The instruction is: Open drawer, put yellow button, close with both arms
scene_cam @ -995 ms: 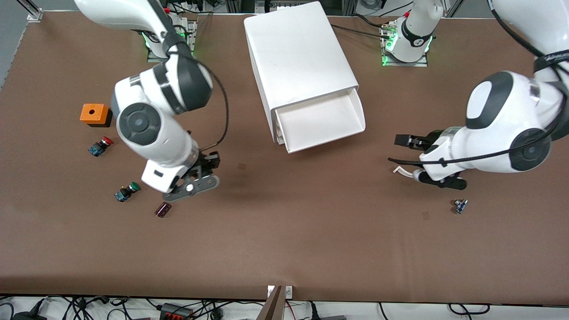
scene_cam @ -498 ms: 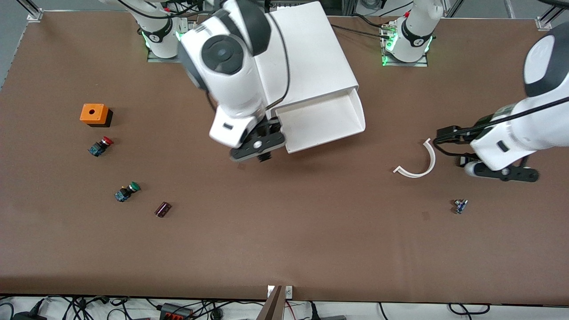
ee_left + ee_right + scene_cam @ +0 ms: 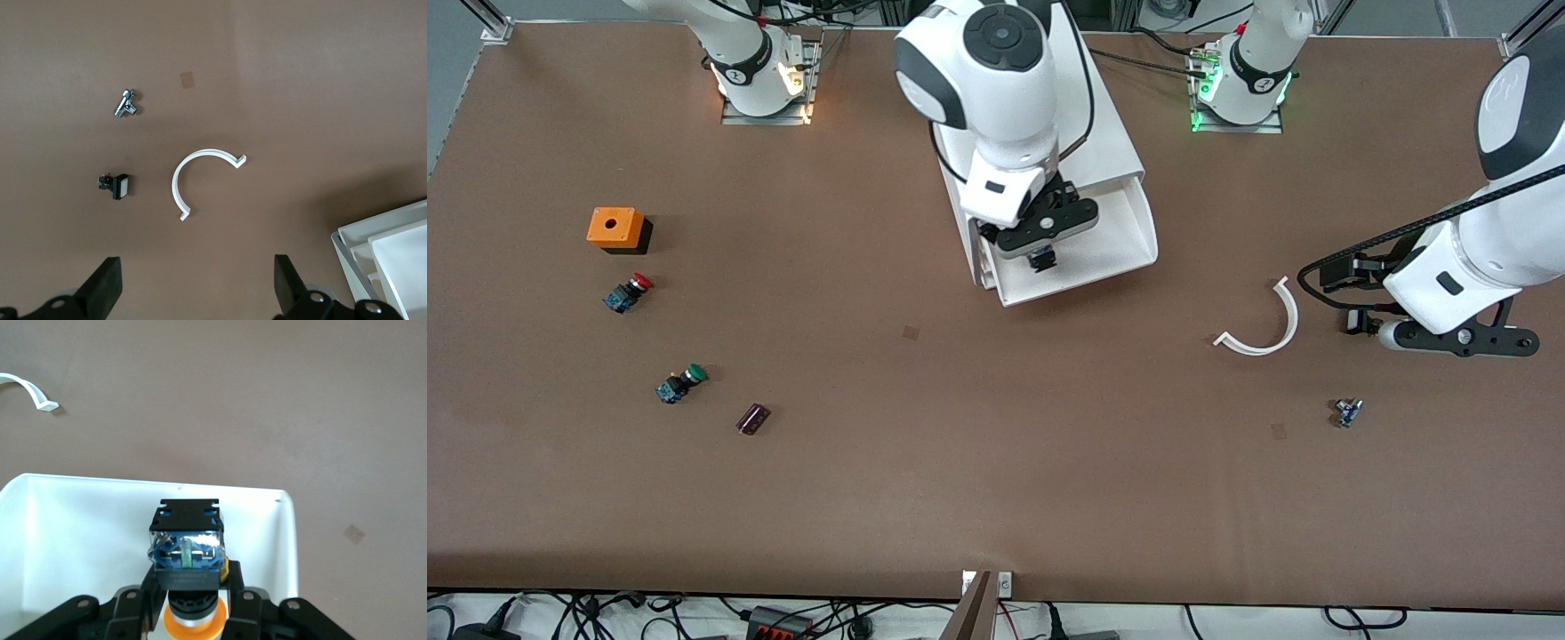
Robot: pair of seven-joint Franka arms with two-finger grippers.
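Drawer (image 3: 1085, 244) stands pulled open, up by the table's base-side edge, so step one looks done. Right gripper (image 3: 1042, 258) hangs over it, jaws clamped on the yellow button (image 3: 186, 553), not yet dropped in. Left gripper (image 3: 193, 293) waits over the left arm's end of the table, fingers (image 3: 103, 287) spread wide, nothing between them. Release and the two-arm close remain.

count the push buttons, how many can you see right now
3. The yellow button is held in the right gripper over the open drawer. The red button and green button lie at the right arm's end, green nearer the camera. Others could be hidden.
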